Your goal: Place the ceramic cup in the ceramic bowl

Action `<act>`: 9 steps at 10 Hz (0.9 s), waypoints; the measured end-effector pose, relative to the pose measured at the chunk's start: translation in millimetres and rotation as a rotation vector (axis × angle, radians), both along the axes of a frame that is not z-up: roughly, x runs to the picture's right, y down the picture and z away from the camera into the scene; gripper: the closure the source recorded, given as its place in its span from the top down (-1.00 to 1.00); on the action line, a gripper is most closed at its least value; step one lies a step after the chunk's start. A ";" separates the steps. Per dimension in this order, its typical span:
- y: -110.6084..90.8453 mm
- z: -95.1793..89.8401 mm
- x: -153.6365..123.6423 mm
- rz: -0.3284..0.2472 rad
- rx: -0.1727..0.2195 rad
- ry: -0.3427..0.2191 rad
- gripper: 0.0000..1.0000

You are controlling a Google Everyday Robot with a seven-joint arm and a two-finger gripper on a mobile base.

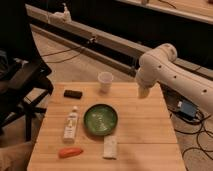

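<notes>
I see warm overhead light on the bench (145,130), the brightest area; the floor and background are dim. The white arm (165,60) is lit along its top. The hand (144,91) hangs over the bench's far right edge, shaded underneath. The ceramic bowl (100,119) shows a faint sheen.

Open boards on the view's right, clutter on the left

I see the gripper (143,91) hanging over the back right part of the table (150,142), near the ceramic cup (105,81), with only bare wood between them. From the cup forward to the ceramic bowl (100,119) nothing blocks the lane. Right of the bowl the boards run bare to the edge. On the bowl's left, the white bottle (71,124) lies just beside its rim and the black block (73,93) sits behind that. The orange piece (70,152) and white packet (110,147) line the front. The white arm (170,70) overhangs the rear right corner.
</notes>
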State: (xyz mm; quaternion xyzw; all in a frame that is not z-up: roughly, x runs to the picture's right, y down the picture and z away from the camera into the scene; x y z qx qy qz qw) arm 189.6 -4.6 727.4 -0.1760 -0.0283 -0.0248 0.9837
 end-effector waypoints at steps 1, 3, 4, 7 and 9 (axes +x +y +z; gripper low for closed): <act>-11.6 2.4 -6.0 -0.001 0.039 -0.014 0.30; -25.2 13.4 -38.4 -0.029 0.087 -0.072 0.30; -20.9 22.3 -59.2 -0.045 0.086 -0.112 0.30; -5.5 52.3 -119.0 -0.096 0.078 -0.211 0.30; -19.0 65.5 -149.4 -0.133 0.112 -0.237 0.30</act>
